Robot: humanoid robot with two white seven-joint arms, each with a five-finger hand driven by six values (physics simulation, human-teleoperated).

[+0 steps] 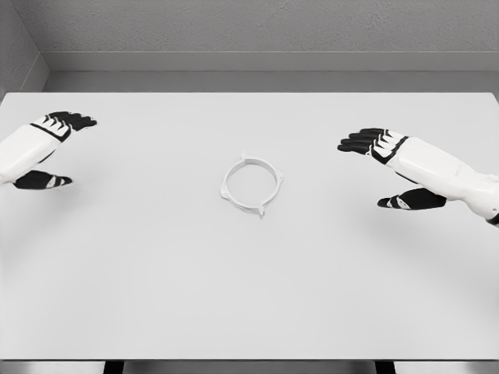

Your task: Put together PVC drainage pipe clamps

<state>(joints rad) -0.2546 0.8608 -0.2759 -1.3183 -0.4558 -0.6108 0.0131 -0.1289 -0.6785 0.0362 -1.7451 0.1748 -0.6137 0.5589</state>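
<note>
In middle of white desk (156,296): white ring clamp (251,185), lying flat. Left hand (47,152) far out at left, fingers spread, holding nothing. Right hand (390,167) far right, also open, empty. Both well apart from clamp.

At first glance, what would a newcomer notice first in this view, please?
A white ring-shaped pipe clamp lies flat at the middle of the white table, alone. The left hand and right hand hover at either side, open, dark fingers pointing inward, touching nothing.
</note>
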